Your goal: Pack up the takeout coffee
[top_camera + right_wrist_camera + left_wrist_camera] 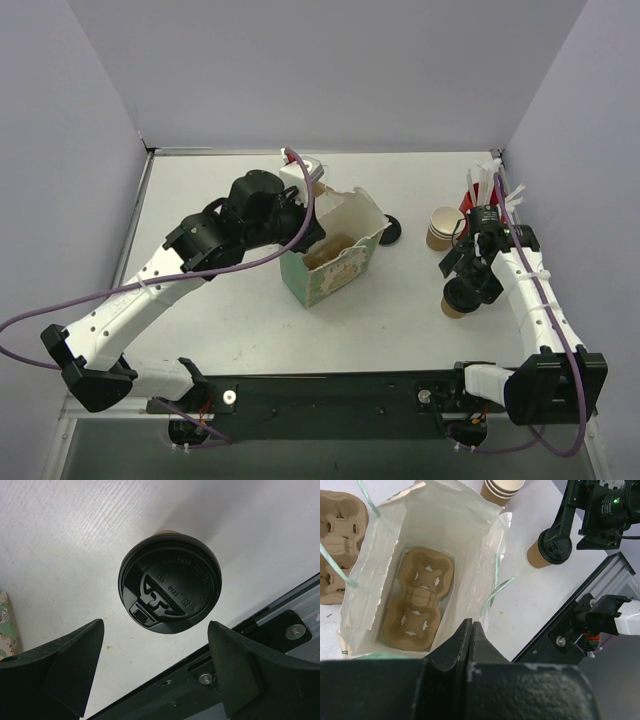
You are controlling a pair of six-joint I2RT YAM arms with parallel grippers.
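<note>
Takeout coffee (170, 582): lidded, upright on surface (200, 200), right of bag (335, 275), well apart.
Right gripper (155, 625): above coffee, jaws released, straddling lid; likely pre-grasp.
Left gripper (471, 630): at bag rim, jaws clenched; rim pinch not confirmable; likely steadies mouth.
Pulp carrier (420, 597): inside bag.

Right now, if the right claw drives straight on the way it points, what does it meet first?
The black lid of the takeout coffee. The right claw is open and points down, with the lid centred between its fingers. How far off it is, I can't judge.
</note>
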